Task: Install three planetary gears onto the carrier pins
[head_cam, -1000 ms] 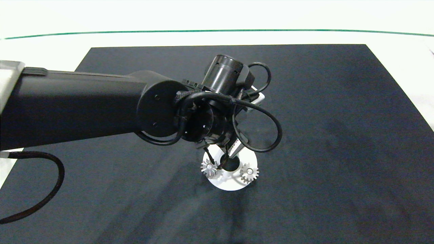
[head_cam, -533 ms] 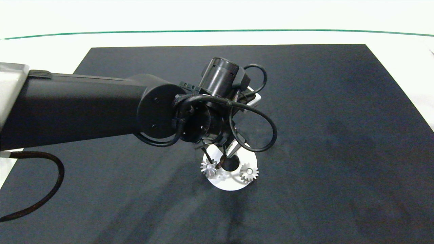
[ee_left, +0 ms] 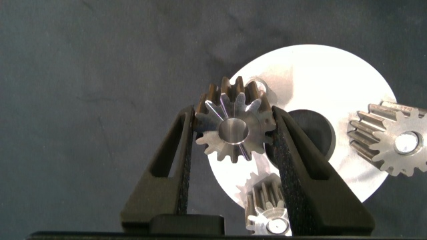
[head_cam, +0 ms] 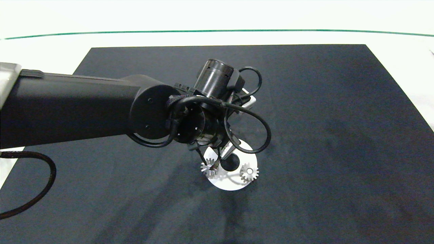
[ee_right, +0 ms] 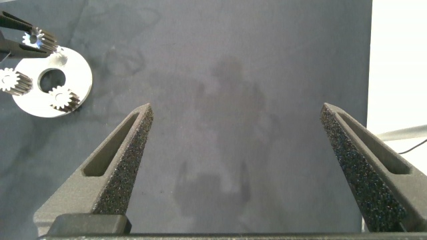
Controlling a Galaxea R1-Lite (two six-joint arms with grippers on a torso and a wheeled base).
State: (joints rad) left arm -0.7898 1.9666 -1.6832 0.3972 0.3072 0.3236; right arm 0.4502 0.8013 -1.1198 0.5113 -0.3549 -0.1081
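While the left gripper clamps one planetary gear over the white disc, I note two gears seated there. My head view hides the bare pin; the right gripper, fully spread, is well apart.

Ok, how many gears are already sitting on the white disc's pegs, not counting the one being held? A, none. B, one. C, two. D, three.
C: two gears sit on pegs of the white disc, while the left end effector grips a third gear above the disc's edge, close to a bare peg. The right end effector hangs open off to the side.
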